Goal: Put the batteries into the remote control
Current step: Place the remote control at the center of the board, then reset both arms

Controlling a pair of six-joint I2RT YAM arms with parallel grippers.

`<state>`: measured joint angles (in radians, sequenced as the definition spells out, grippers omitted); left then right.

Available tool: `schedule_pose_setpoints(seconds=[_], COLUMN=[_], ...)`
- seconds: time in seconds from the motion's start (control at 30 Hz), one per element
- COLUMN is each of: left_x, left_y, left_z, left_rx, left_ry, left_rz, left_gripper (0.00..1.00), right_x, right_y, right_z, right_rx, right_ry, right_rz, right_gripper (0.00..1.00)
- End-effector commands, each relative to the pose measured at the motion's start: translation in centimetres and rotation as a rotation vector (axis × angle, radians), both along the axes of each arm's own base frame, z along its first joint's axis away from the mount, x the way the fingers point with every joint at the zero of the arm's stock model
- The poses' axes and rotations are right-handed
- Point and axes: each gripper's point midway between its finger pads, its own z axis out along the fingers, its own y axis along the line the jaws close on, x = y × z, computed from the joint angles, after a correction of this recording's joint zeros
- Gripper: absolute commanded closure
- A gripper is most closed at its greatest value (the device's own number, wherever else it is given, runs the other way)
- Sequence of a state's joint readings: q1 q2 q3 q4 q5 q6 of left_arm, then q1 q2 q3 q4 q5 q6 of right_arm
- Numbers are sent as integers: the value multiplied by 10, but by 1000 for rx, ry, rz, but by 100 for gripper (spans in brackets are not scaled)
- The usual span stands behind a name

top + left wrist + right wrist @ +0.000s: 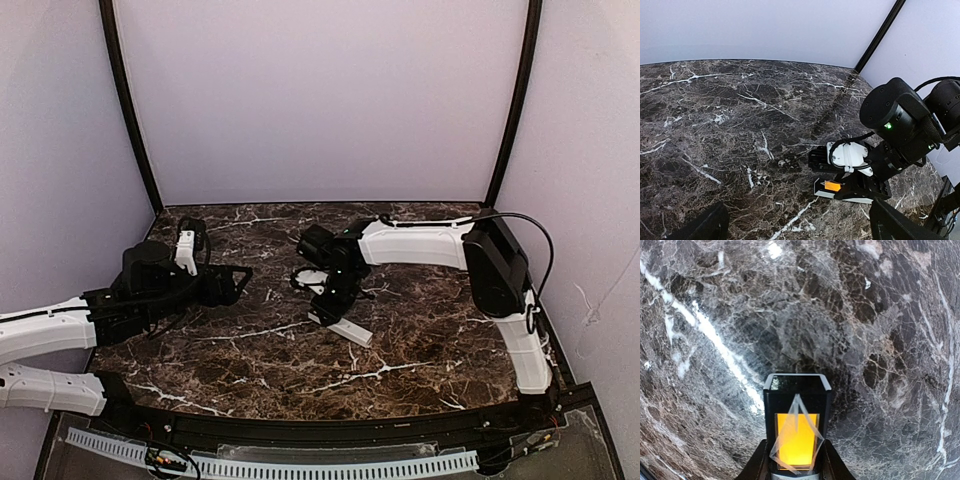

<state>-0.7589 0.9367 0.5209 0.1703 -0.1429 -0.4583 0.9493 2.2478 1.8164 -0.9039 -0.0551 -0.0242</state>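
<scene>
Grip: right pincer (335,303) narrowed on the sides of the remote (352,331), which lies flat on the table (420,350) directly beneath it. Orange batteries (787,450) show just ahead of its fingers (756,466). Left pincer (235,283) wide open, empty, well apart. Advise pressing batteries straight down with remote steadied. Seating unconfirmed.

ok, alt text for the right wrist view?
The right gripper holds the remote control by its sides, end pointing away, with an orange battery seated in its open recess under a looped clear ribbon. Dark, white-veined marble table fills the rest of the frame.
</scene>
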Motion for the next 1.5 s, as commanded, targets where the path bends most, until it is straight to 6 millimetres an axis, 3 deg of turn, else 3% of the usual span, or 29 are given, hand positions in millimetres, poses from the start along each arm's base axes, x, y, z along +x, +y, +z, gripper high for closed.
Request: schedule_pose_setpoints(seconds=[0.0, 0.07, 0.23, 0.33, 0.37, 0.47, 0.53, 0.67, 0.87, 1.0, 1.13, 1.27, 1.37, 1.47], left_x=[2, 3, 3, 4, 6, 9, 15, 28, 56, 75, 83, 80, 77, 78], left_y=[5, 5, -2, -9, -12, -16, -21, -35, -49, -36, -18, -10, -3, 0], left_z=[-4, -6, -12, -20, -14, -19, -9, -3, -26, -51, -81, -108, -120, -118], left_rx=[25, 30, 45, 74, 71, 125, 147, 155, 94, 110, 144, 172, 202, 210], left_ry=[1, 8, 46, 91, 88, 131, 144, 233, 428, 489, 530, 558, 561, 533], left_rz=[13, 14, -6, -35, -40, -52, -61, -123, -177, -90, -7, 16, 32, 35], left_gripper=[1, 1, 1, 1, 1, 1, 1, 2, 1, 1, 1, 1, 1, 1], right_x=[-11, -12, -10, -4, -2, 7, 19, 46, 62, 61, 58, 53, 52, 52], right_y=[-7, -7, 0, 9, 12, 17, 14, -18, -98, -142, -168, -180, -182, -183], right_z=[-22, -21, -1, 26, 37, 72, 100, 145, 181, 175, 138, 101, 89, 87], right_rx=[-70, -70, -7, 97, 140, 265, 367, 536, 730, 850, 834, 793, 778, 774], right_ry=[52, 59, 34, 15, 6, -35, -76, -153, -266, -313, -274, -234, -215, -212], right_rz=[21, 21, 11, -2, -4, -16, -30, -110, -282, -407, -506, -550, -560, -561], right_gripper=[94, 84, 42, 31, 28, 24, 17, 2, 1, 1, 1, 1, 1, 1])
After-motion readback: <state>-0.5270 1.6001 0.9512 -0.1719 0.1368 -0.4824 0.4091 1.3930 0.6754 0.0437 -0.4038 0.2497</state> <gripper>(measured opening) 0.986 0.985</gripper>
